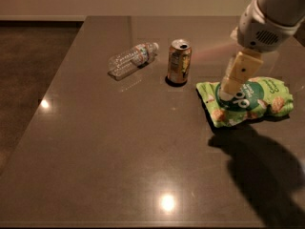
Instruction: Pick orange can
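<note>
The orange can [179,62] stands upright near the middle of the dark table, its silver top and pull tab showing. My gripper [232,83] hangs from the white arm at the upper right. It is above the green snack bag, to the right of the can and apart from it. It holds nothing that I can see.
A clear plastic bottle [132,59] lies on its side left of the can. A green snack bag [248,101] lies flat right of the can. The table [119,151] has its left edge running down to the dark floor. The arm's shadow falls on the front right.
</note>
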Controlling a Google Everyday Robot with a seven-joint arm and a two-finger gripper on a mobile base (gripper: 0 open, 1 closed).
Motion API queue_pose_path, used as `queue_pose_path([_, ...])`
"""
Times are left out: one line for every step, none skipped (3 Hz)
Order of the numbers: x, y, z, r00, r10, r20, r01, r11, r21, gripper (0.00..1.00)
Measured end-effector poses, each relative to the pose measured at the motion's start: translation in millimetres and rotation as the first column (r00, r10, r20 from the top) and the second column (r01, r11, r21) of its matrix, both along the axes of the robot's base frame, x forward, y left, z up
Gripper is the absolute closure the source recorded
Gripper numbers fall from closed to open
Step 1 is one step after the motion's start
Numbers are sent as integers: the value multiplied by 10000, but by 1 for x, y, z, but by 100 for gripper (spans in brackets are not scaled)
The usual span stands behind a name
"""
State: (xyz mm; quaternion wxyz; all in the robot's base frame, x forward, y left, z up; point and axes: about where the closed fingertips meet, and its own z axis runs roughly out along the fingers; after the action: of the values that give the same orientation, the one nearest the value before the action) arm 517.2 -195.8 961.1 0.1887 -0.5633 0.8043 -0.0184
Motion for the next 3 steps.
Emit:
queue_pose_path([34,12,-7,9989,-419,197,401,9956,847,0])
queue_pose_path([64,25,-20,9970,-774,98,747,9829,1682,0])
queue_pose_path([87,40,-35,9953,-965,-67,952,9648,2452,0])
